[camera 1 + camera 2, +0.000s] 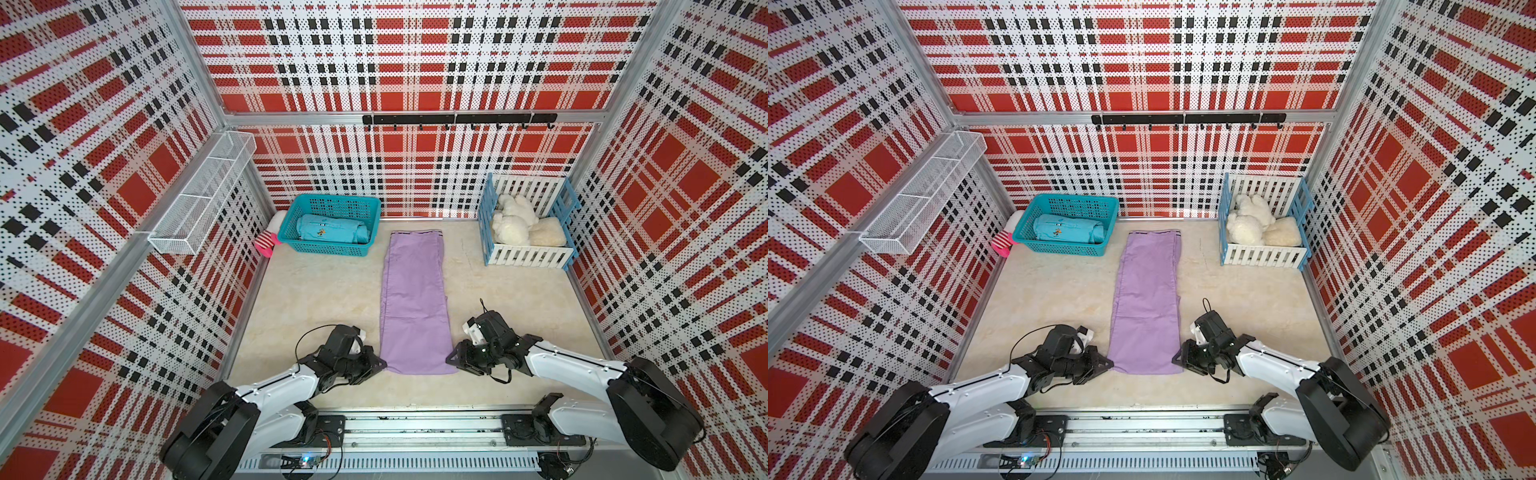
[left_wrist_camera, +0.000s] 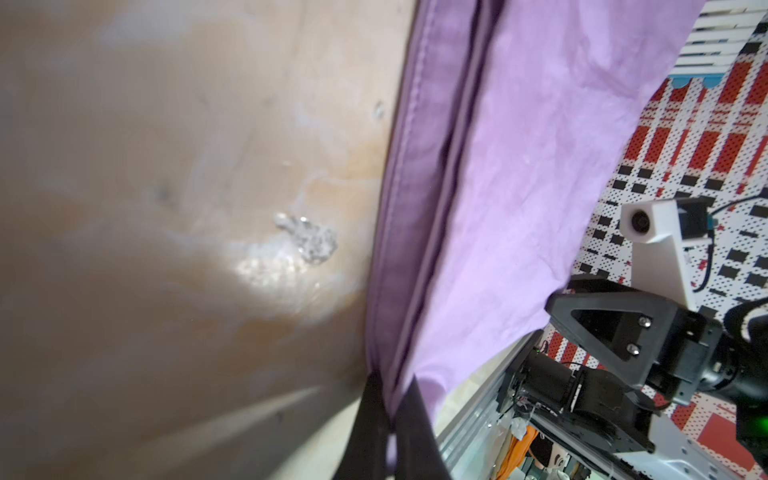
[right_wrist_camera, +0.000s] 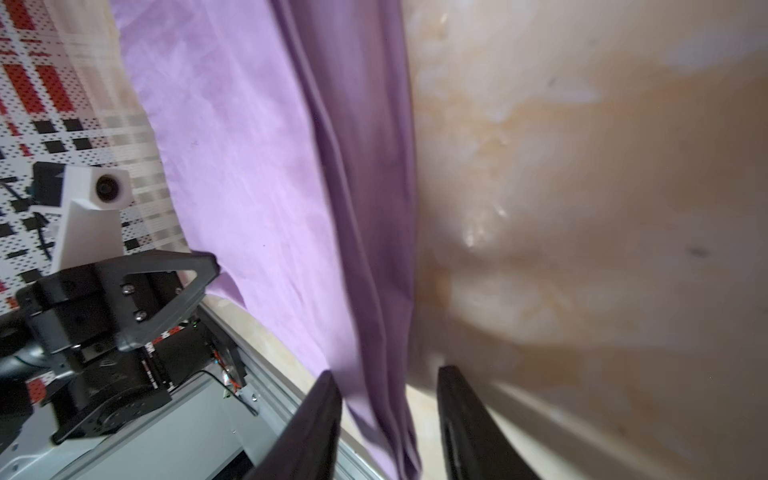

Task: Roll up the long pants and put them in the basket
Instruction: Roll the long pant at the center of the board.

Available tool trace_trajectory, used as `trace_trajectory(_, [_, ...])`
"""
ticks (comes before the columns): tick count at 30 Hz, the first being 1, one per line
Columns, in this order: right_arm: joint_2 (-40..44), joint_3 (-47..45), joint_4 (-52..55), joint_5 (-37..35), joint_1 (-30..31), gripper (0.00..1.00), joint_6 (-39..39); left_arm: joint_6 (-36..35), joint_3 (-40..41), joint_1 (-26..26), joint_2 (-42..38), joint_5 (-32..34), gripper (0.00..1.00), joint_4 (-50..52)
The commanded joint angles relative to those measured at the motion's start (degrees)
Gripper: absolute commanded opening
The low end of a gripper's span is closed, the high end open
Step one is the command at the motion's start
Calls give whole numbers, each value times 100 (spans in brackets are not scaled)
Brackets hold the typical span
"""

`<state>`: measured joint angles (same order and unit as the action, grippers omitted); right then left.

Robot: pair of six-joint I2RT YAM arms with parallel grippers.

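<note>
On the table (image 1: 324, 291), the long pants (image 1: 415, 299) lie flat, waistband (image 1: 415, 235) at 12 o'clock, the left gripper (image 1: 383, 365) pinching their 7 o'clock corner, the right gripper (image 1: 450, 358) spread astride their 5 o'clock corner.

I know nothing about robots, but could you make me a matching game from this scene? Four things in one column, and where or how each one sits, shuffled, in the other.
Things:
1. long pants
2. teal basket
3. slatted crate
4. striped sock

States:
a. holds white plush toys
b. lies beside the basket
c. spread flat on the table
d. holds a rolled teal garment

Pairs: 1-c, 2-d, 3-a, 4-b.
</note>
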<state>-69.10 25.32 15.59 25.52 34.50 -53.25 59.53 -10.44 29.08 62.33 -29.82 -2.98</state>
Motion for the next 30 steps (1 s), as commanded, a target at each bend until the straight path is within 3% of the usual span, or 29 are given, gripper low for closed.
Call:
trace_trajectory(1, [512, 642, 1234, -847, -49, 49, 518, 32, 42, -318, -281, -103, 0, 101])
trace_trajectory(4, [769, 1142, 1691, -1043, -49, 52, 1005, 96, -85, -433, -340, -251, 0, 79])
trace_trajectory(10, [825, 1697, 1403, -602, 176, 55, 2417, 176, -450, -519, -43, -549, 0, -14])
trace_trajectory(15, [-150, 2536, 1968, -2136, 1536, 54, 3673, 129, -714, -782, 324, -830, 0, -18])
trace_trajectory(21, [-1182, 2738, 1931, -3457, 2615, 52, 4607, -21, -1083, -1024, 605, -1067, 0, 240])
trace_trajectory(30, [-1695, 2636, 1540, -3922, 3081, 53, 5562, -267, -1389, -1277, 861, -1173, 0, 588])
